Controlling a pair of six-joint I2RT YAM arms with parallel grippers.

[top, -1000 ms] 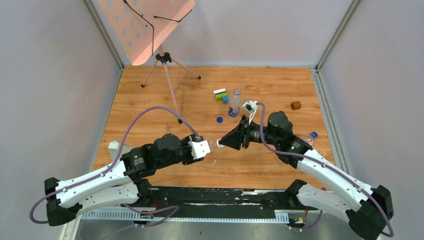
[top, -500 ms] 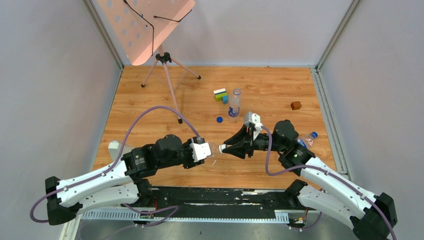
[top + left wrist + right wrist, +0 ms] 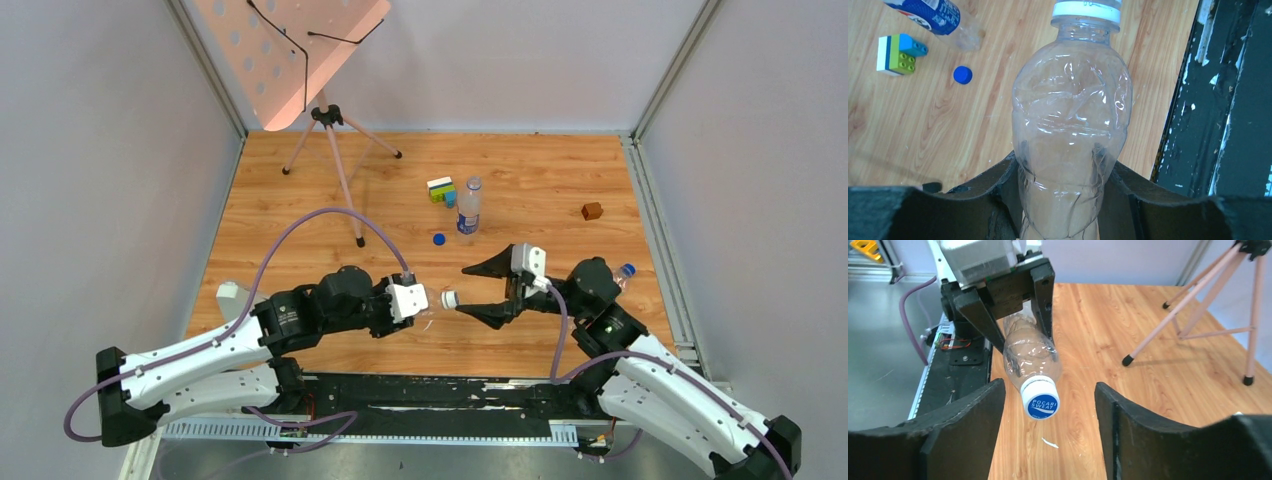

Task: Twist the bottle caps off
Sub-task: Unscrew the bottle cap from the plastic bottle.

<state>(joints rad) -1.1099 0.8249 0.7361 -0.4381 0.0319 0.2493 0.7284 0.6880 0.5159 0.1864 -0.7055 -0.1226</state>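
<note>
The table (image 3: 300, 200) carries a pink tripod stand (image 3: 330, 120) at far left; the left claw (image 3: 1063, 195) is clamped on the body of an unlabelled bottle (image 3: 1070, 125), held level above the near middle, neck pointing right; the right claw (image 3: 482, 291) is spread wide, one finger on each side of the bottle's white cap (image 3: 1040, 397), touching neither; a labelled bottle (image 3: 468, 210) stands farther off, a block cluster (image 3: 441, 190) just left of it; a brown cube (image 3: 592, 211) sits far right; a loose blue cap (image 3: 438, 239) lies near the labelled bottle's base.
</note>
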